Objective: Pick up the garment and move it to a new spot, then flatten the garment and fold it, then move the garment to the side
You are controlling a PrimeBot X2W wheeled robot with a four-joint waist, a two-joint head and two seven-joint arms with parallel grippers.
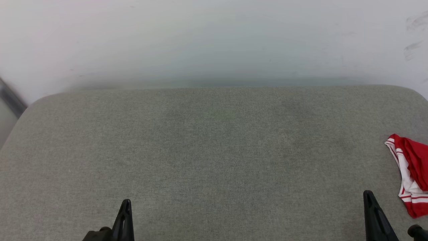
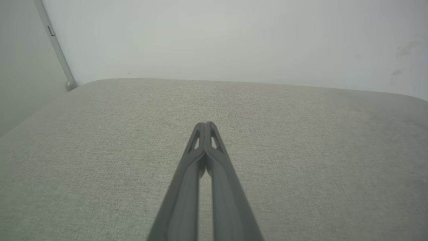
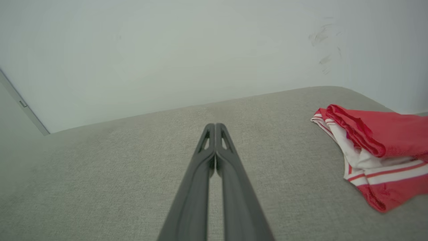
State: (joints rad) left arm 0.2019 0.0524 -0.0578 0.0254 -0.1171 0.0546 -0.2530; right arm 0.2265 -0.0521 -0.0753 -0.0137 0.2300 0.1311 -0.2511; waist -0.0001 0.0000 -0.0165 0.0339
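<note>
Left gripper (image 1: 126,203) at lower left of head view, fingers pressed together, nothing held; same in left wrist view (image 2: 205,124). Right gripper (image 1: 368,194) at lower right, also clenched, nothing between the fingers (image 3: 215,126). A wide stretch of grey fabric surface (image 1: 214,150) runs between and ahead of both. Its rounded far edge meets a pale wall (image 1: 214,40), with scuff marks (image 1: 414,23) upper right and a metal strip (image 1: 11,97) at left edge. Garment (image 1: 413,167) lies folded at right edge of frame, near right gripper but apart from it, cut off by frame. It is red with a white panel and red-white striped trim (image 3: 378,140).
</note>
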